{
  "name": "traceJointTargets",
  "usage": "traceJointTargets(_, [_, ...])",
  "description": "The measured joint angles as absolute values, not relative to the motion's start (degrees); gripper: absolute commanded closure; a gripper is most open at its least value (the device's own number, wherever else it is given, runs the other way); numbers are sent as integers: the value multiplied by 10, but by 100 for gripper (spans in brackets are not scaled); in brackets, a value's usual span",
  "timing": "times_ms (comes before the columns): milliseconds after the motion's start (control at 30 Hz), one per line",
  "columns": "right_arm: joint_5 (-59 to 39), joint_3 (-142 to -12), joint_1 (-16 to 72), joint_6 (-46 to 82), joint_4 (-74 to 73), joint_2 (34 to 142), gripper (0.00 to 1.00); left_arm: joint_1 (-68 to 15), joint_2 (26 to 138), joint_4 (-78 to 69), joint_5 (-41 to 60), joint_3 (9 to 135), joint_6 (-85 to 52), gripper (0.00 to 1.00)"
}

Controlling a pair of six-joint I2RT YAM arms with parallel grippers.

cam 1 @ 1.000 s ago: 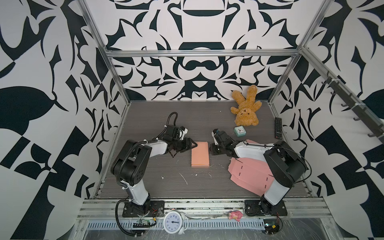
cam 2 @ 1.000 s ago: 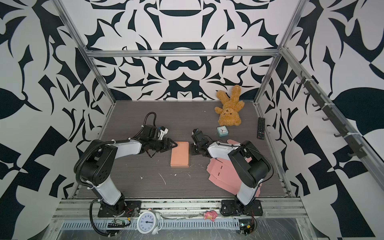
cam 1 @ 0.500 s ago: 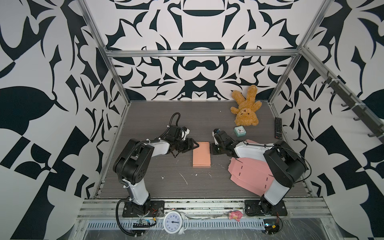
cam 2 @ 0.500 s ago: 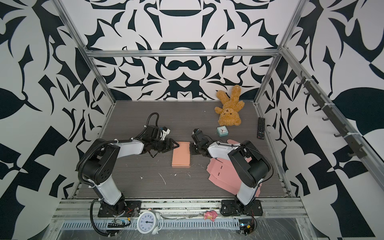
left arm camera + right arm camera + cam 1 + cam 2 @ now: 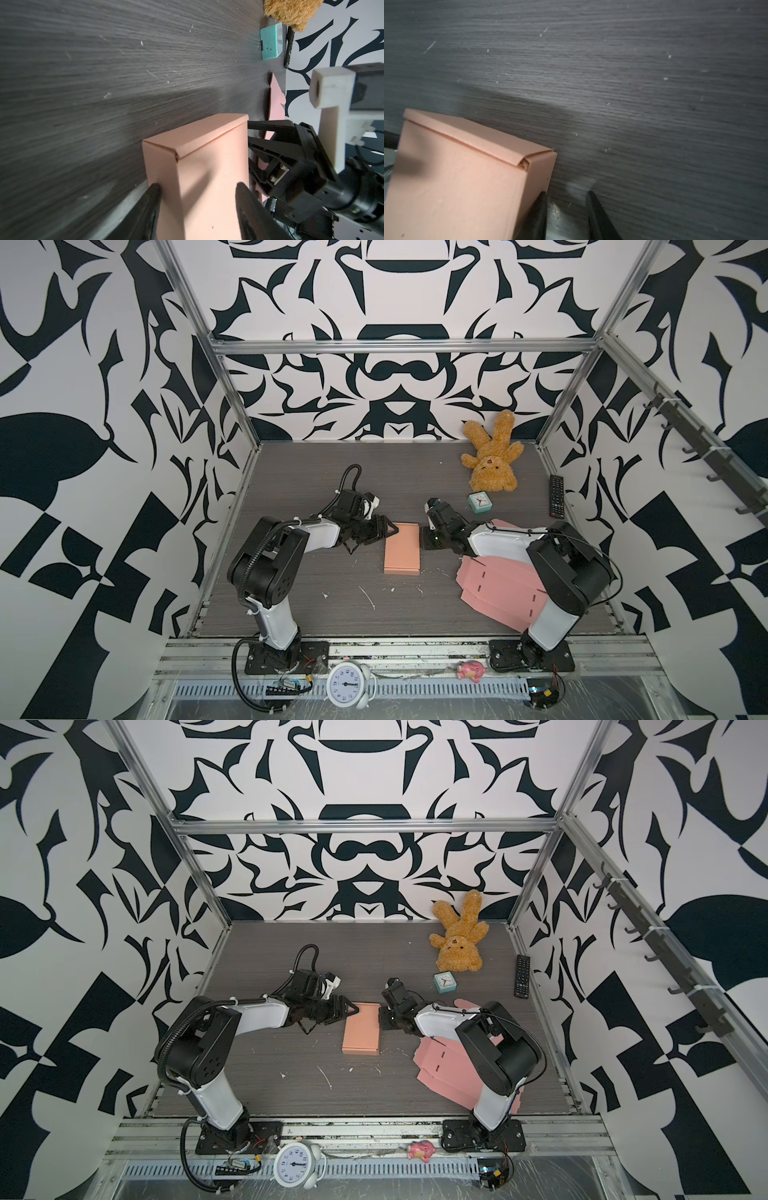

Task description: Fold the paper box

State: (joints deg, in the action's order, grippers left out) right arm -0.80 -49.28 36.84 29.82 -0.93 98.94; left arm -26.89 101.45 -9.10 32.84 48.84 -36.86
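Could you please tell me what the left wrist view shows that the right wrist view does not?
Only the left wrist view: the teddy bear, teal clock, remote, flat pink sheets, and the left gripper, jaws apart astride the folded box's edge.
Only the right wrist view: bare table between the right gripper's fingers. A dark sliver behind the box there is unidentifiable.
Both: the folded box, closed on the dark table, and the right gripper beside it.
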Motion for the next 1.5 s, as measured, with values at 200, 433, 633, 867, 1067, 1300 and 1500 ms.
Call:
traceJointTargets(200, [-22, -461, 359, 298, -17, 962, 65, -261, 1003, -90, 340, 480, -366, 32])
traceJointTargets(433, [-10, -431, 357, 292, 18, 908, 65, -259, 959, -61, 341, 464, -357, 31])
traceJointTargets(633, [7, -417, 376, 290, 50, 853, 65, -267, 913, -41, 340, 423, -354, 31])
traceJointTargets(867, [27, -408, 431, 301, 74, 809, 65, -277, 875, -24, 338, 389, -350, 30])
traceJointTargets(1067, [37, -396, 445, 314, 79, 823, 65, -286, 872, -19, 334, 386, -350, 30])
traceJointTargets(1300, [42, -396, 468, 322, 74, 856, 65, -310, 865, -20, 330, 376, -354, 30])
traceJointTargets(1500, [45, -392, 483, 330, 67, 864, 65, -331, 865, -30, 328, 361, -372, 30])
